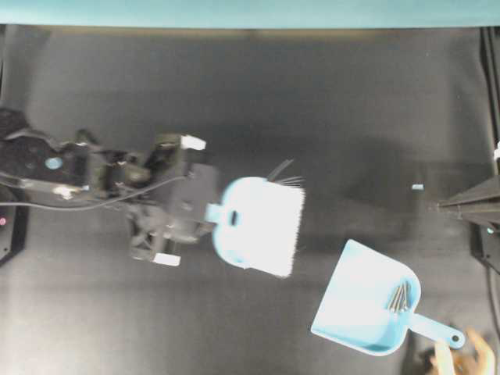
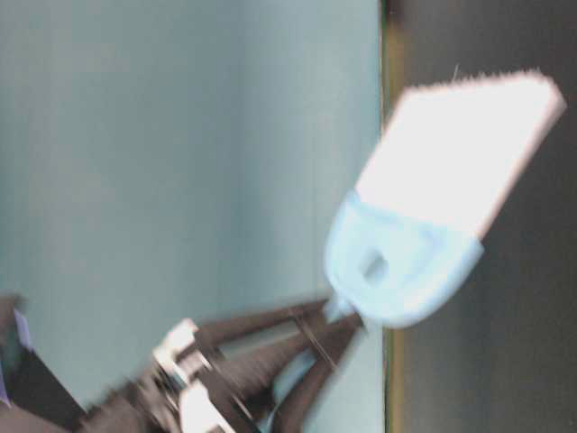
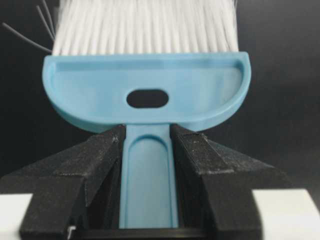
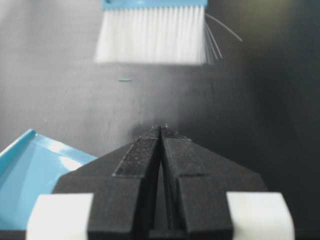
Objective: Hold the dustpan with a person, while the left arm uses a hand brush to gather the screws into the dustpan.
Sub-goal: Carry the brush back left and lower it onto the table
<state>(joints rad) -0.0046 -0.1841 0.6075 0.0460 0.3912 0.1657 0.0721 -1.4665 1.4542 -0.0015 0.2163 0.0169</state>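
My left gripper (image 1: 209,212) is shut on the thin handle of the light blue hand brush (image 1: 258,226), whose white bristles point right. In the left wrist view both fingers (image 3: 105,150) press the handle below the brush head (image 3: 147,80). The light blue dustpan (image 1: 363,308) lies at the lower right with its mouth toward the brush. Several silver screws (image 1: 400,297) lie in a bunch at its back. The person's hand (image 1: 461,359) is at the dustpan's handle end. My right gripper (image 1: 441,205) is shut and empty at the right edge, apart from the dustpan.
A tiny light blue fleck (image 1: 417,187) lies on the dark table just left of my right gripper. A few stray bristles (image 1: 283,170) stick out above the brush. The table-level view shows the brush (image 2: 433,207) blurred. The dustpan's rim (image 4: 30,175) shows left of the right gripper (image 4: 161,129).
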